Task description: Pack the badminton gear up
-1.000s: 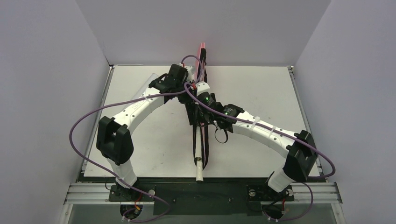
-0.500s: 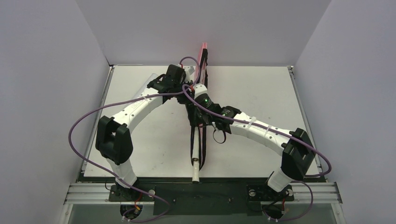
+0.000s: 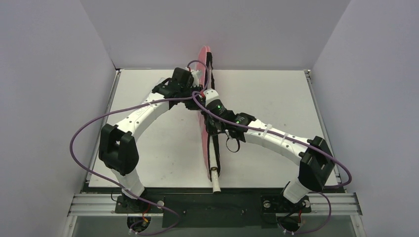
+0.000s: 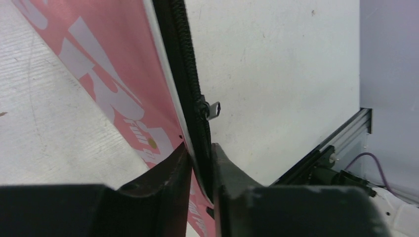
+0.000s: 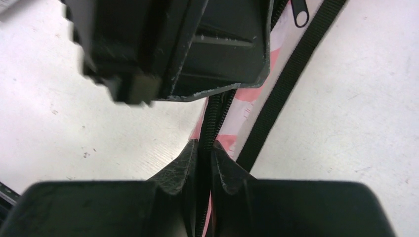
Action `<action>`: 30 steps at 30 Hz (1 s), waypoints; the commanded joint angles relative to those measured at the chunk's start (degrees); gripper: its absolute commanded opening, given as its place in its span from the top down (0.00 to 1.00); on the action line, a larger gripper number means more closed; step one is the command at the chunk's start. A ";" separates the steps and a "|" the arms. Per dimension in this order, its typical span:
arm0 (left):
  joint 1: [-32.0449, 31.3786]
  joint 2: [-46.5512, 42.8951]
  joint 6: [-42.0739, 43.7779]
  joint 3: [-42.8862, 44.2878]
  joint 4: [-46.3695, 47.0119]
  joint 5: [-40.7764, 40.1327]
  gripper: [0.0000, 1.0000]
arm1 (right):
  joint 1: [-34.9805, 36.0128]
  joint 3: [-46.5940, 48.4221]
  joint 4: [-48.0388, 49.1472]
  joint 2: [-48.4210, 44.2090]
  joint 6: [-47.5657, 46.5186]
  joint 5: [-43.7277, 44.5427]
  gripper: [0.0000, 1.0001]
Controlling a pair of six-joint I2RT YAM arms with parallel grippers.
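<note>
The pink cover (image 3: 203, 143) stands on its edge down the middle of the table, its pink face turned to the left. My left gripper (image 3: 199, 88) is opening around its black zipper edge (image 4: 190, 89), just below a silver zipper pull (image 4: 213, 109). Close on its near side, my right gripper (image 3: 209, 100) is shut on the same zipper edge (image 5: 217, 113). The black strap (image 5: 289, 79) runs beside the cover. A white tube (image 3: 215, 180) sticks out of the cover's near end. Rackets and shuttlecocks are out of view.
The left gripper's black body (image 5: 173, 44) fills the space just ahead of my right fingers. A loop of black strap (image 3: 232, 144) hangs under the right wrist. Grey walls stand on three sides, and a metal rail (image 3: 212, 202) runs along the near edge.
My right gripper has closed on the zipper edge. The cover has turned so its pink face shows on the left, and the tube's near end has swung slightly right.
</note>
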 commanded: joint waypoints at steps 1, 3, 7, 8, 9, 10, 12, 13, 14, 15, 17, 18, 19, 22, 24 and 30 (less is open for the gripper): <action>1.28 -6.21 1.02 2.69 4.74 7.44 0.64 | -0.55 -3.02 -2.31 -4.22 -3.98 1.57 1.00; 2.57 -6.69 2.22 2.92 4.40 9.04 0.50 | -0.85 -4.51 -2.84 -6.31 -5.05 1.54 1.00; 5.38 -7.33 7.26 4.33 0.52 14.05 0.24 | -1.93 -7.07 -4.82 -9.85 -6.90 -0.11 1.00; 6.53 -7.40 8.43 4.66 -1.28 14.89 0.23 | -2.24 -7.98 -5.49 -10.40 -7.63 -0.55 1.00; 7.16 -7.63 11.13 5.32 -2.34 16.69 0.21 | -2.35 -8.24 -5.95 -11.36 -7.94 -0.61 1.00; 8.69 -7.73 12.82 5.64 -4.58 17.79 0.21 | -2.54 -8.73 -6.76 -11.95 -8.68 -0.66 1.00; 11.17 -8.37 20.53 6.82 -7.83 21.18 0.20 | -2.72 -9.60 -7.33 -13.55 -10.23 -1.19 1.00; 12.03 -8.50 22.97 7.09 -10.00 22.94 0.20 | -2.77 -10.01 -7.35 -14.83 -11.00 -1.41 1.00; 13.46 -8.52 28.74 7.86 -11.14 24.13 0.20 | -2.78 -10.72 -7.26 -15.40 -12.65 -1.82 1.00; 14.10 -8.35 32.79 8.40 -14.25 26.03 0.20 | -2.75 -11.42 -7.23 -16.50 -13.48 -2.04 1.00; 15.24 -7.72 44.84 10.63 -19.21 26.72 0.20 | -2.71 -12.11 -7.44 -17.63 -15.45 -2.34 1.00; 15.63 -7.41 53.43 12.18 -21.02 27.07 0.20 | -2.66 -12.14 -7.85 -18.05 -17.57 -2.25 1.00; 15.71 -7.40 57.62 12.71 -24.02 28.06 0.21 | -2.65 -12.17 -8.23 -18.19 -18.32 -2.30 1.00; 15.83 -10.47 84.18 11.37 -28.89 31.43 0.21 | -2.67 -12.07 -9.49 -18.95 -20.93 -2.52 1.00; 15.63 -14.11 93.04 6.81 -25.80 32.76 0.15 | -2.67 -12.15 -9.72 -19.48 -21.46 -2.59 1.00; 13.48 -17.15 103.94 -0.01 -15.72 33.92 0.04 | -1.48 -12.73 -9.24 -20.64 -22.22 -2.70 1.00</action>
